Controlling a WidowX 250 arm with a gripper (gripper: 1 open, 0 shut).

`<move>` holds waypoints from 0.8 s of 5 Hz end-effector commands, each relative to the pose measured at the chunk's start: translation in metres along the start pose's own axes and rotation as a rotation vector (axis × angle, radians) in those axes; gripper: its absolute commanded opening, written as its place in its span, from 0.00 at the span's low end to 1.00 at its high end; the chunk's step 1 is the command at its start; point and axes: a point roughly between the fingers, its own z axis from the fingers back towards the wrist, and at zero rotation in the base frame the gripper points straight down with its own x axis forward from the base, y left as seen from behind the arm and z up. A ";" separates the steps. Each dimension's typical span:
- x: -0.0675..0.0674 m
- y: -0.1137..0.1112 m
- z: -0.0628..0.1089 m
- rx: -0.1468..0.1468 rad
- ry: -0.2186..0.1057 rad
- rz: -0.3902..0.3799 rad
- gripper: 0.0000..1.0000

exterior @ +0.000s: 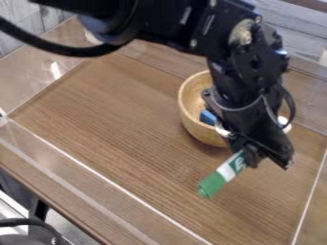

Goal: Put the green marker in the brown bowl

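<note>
Nr bowl's (192, 122) front edge, claw (251, 153) part-shut, gripping green marker (224, 176), cap end tilted down.

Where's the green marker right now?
In the camera view, the green marker is right of centre in the lower half, slanting down-left from the gripper's fingertips, with the brown bowl above it in the picture.

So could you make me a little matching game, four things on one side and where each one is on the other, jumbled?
1. green marker
2. brown bowl
3. blue block
4. gripper

A. inside the wooden rim
B. closed on a slim pen-like thing
C. on the table, partly hidden behind the robot arm
D. held at one end, green end pointing away from the robot's fingers

Right pairs: 1-D, 2-C, 3-A, 4-B
</note>
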 end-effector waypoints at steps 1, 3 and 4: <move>0.008 0.002 0.000 -0.007 -0.033 0.006 0.00; 0.010 0.008 -0.010 -0.015 -0.036 0.010 0.00; 0.013 0.011 -0.015 -0.016 -0.039 0.010 0.00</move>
